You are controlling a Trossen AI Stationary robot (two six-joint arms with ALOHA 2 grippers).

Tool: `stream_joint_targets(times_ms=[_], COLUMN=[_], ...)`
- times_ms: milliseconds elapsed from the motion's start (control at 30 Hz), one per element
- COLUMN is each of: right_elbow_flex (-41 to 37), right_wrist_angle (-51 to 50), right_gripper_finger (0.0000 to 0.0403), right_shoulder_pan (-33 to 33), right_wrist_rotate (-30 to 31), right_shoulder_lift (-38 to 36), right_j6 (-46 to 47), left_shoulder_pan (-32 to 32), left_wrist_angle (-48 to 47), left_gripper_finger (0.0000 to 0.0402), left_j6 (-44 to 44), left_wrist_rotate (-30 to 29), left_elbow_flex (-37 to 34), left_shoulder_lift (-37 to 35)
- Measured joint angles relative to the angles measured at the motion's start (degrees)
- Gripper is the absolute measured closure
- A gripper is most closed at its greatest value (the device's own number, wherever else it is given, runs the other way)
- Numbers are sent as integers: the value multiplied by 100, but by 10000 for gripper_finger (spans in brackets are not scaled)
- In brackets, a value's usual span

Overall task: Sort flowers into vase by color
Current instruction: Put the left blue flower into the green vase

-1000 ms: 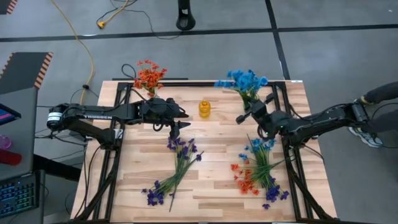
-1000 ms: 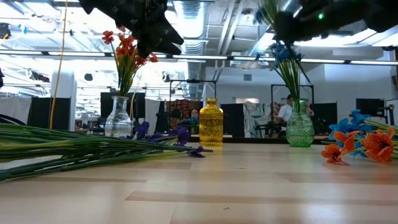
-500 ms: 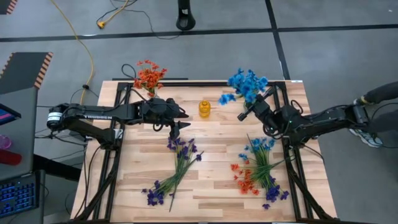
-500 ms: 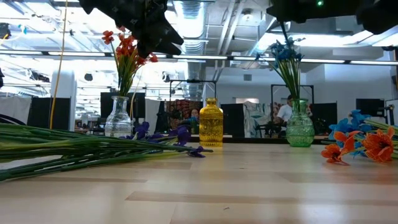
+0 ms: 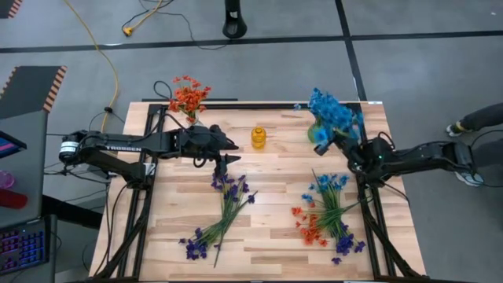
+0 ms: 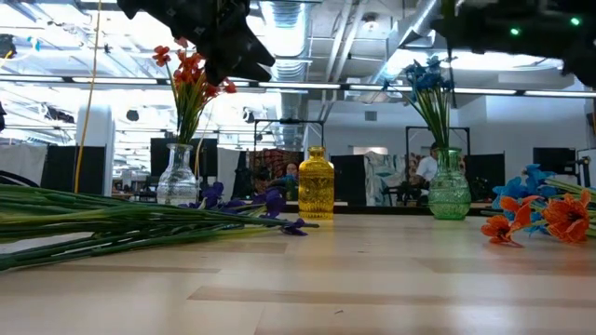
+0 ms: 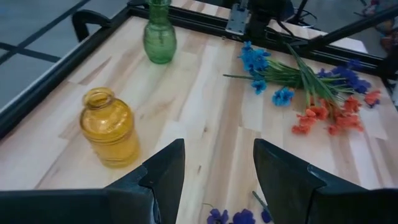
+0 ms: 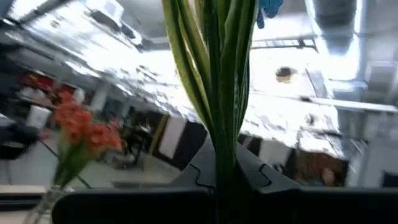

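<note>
— Looking at the bunch of bright blue artificial flowers on long thin green stems (image 5: 333,115), where do we place it?

— We see it at the far right corner of the pale wooden table (image 5: 275,196), with the right gripper (image 5: 330,138) pinched tight round its stems. Our right wrist view shows those green stems (image 8: 217,81) rising straight out from between the dark fingers, so the long axis runs upright, blossoms on top.

— And the green glass vase (image 6: 449,191)?

— From above it is partly hidden under the blossoms; in the low view the blue heads stand right over its neck. We cannot tell whether the stem ends are inside it or how deep.

— So what does the coming move turn on?

— On that vertical line: stems over the neck. We judge that the right arm should go straight down or let go.

— Which arm is nearer the rest?

— The left gripper (image 5: 225,157) hangs with its jaws apart and empty, above the heads of the dark purple sprigs (image 5: 224,212), whose stems run toward the near edge. The amber glass bottle (image 5: 258,137) sits just beyond it. The mixed pile of blue, orange-red and purple sprigs (image 5: 326,216) lies on the right arm's side, and the orange-red flowers in the clear glass vase (image 5: 187,97) stand at the far left.
</note>
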Motion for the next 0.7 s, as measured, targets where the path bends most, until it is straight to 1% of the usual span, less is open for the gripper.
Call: stream_joint_targets(times_ms=[67, 200, 367, 533, 700], right_elbow_flex=[-232, -551, -671, -713, -714], right_wrist_angle=[255, 640, 717, 711, 720], right_gripper_finger=[360, 360, 360, 360, 360], right_shoulder_pan=[-83, -370, -883, -1508, -1950], right_wrist_rotate=[-199, -236, -348, -1039, -1077], right_shoulder_lift=[-113, -179, -172, -77, 177], right_j6=[-3, 75, 497, 1154, 1540], left_shoulder_pan=[0, 0, 0, 0, 0], left_wrist_angle=[4, 24, 43, 171, 197], left_gripper_finger=[223, 223, 223, 223, 223], left_j6=[-2, -11, -11, -11, -13], left_wrist_rotate=[-88, -121, -121, -123, -121], left_elbow_flex=[0, 0, 0, 0, 0], left_shoulder_lift=[0, 0, 0, 0, 0])
